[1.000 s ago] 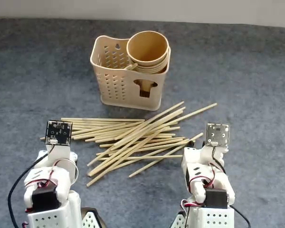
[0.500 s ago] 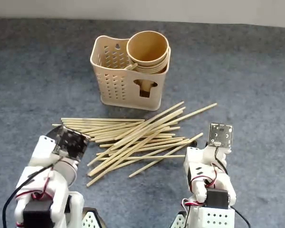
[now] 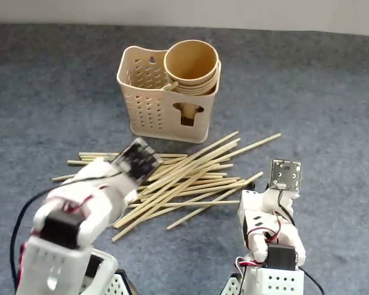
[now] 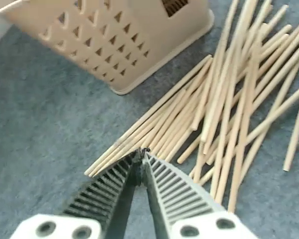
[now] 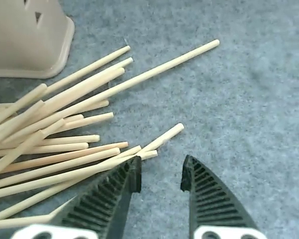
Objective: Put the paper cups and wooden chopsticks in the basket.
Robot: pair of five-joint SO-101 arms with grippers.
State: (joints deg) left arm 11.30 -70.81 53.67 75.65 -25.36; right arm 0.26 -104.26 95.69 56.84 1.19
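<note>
Left end effector (image 4: 141,153) advanced over slender wooden chopsticks (image 3: 186,177).

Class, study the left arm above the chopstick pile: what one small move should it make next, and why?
Probably open the left gripper: its jaws are shut, poised over the ends of the wooden chopsticks, which lie loose outside the basket, while the paper cups already sit inside it.

high: surface (image 3: 332,92) viewed from above, near side, facing far | left wrist: held close, aimed at chopsticks (image 4: 217,94) and basket (image 4: 114,50) | right wrist: held close over chopsticks | shared: chopsticks, basket corner
</note>
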